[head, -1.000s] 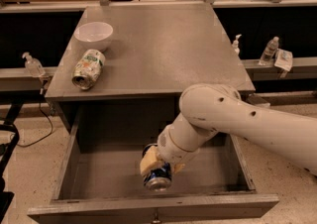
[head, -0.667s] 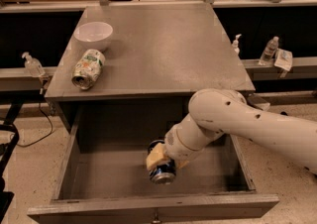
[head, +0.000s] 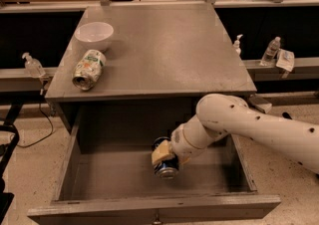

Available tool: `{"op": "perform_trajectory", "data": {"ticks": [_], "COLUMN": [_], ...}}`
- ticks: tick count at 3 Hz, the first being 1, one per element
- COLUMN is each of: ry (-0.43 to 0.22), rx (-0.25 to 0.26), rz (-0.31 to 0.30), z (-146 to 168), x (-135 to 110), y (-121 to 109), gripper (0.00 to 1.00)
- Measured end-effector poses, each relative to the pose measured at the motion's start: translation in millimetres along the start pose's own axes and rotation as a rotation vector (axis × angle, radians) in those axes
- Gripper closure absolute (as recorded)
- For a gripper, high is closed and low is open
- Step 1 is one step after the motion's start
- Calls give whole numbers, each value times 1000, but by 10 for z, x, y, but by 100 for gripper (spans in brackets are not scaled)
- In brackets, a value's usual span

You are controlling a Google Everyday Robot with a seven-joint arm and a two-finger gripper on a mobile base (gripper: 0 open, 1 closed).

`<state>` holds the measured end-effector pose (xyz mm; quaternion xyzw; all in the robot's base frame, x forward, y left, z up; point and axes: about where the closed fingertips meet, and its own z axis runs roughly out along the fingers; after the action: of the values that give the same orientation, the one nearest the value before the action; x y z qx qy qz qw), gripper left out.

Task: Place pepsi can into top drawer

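While gripper [head: 164, 158] releases pepsi can [head: 168, 169], inside drawer [head: 149, 204]

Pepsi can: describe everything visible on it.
The pepsi can is small, dark blue metal with a silver end facing the camera. It's tilted, inside the open drawer near its middle, with the claw opening around it, a tan pad across its side. Whether it touches the drawer floor is unclear.

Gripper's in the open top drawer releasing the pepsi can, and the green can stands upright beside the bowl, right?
No: the camera view shows the green can lying on its side beside the bowl. The gripper is releasing the pepsi can in the open top drawer.
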<state>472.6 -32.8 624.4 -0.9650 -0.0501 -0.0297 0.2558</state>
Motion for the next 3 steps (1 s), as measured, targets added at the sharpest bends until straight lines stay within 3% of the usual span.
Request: {"op": "perform_trajectory", "data": {"ticks": [1,3], "ry": [-17,-22], "rx": [15,15], "rz": [4,2], "z": [71,91], "x": [32,16], "y": [52,40], "gripper": [46,0]}}
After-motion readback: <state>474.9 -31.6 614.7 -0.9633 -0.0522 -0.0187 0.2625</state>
